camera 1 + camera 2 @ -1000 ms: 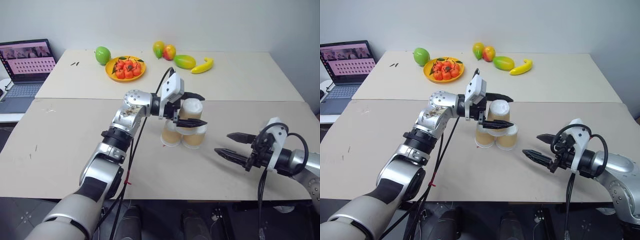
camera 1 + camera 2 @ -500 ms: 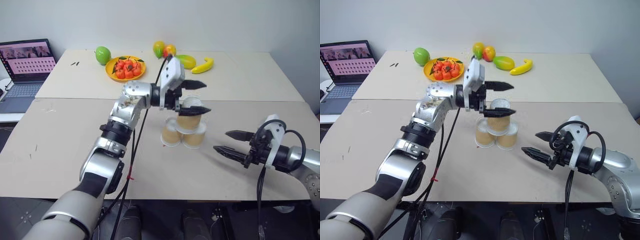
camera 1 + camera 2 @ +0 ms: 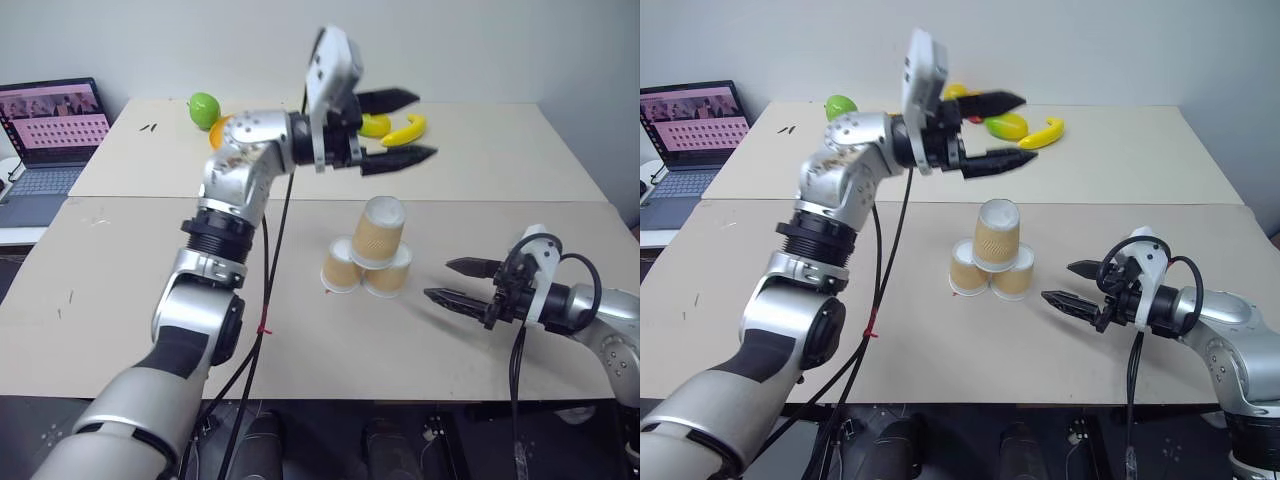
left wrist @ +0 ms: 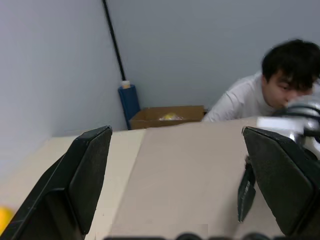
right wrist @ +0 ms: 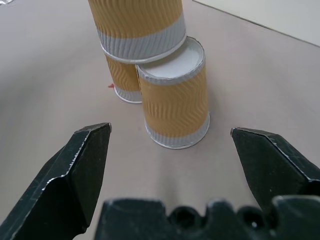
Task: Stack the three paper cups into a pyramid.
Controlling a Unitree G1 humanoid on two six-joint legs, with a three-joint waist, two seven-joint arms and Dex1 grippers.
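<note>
Nearest me, my right claw hovers low over the tabletop, fingers spread apart and empty, pointing at the three paper cups just to its 9 o'clock. The pyramid stands mid-tabletop: two cups upside down, side by side and touching, the third upside down on top, leaning slightly. Farther off at 12 o'clock, my left claw hangs high above the cups, fingers wide apart, holding nothing, with a banana behind it.

The left gripper is raised high, jaws spread wide and empty; the right gripper sits low, jaws spread too.
</note>
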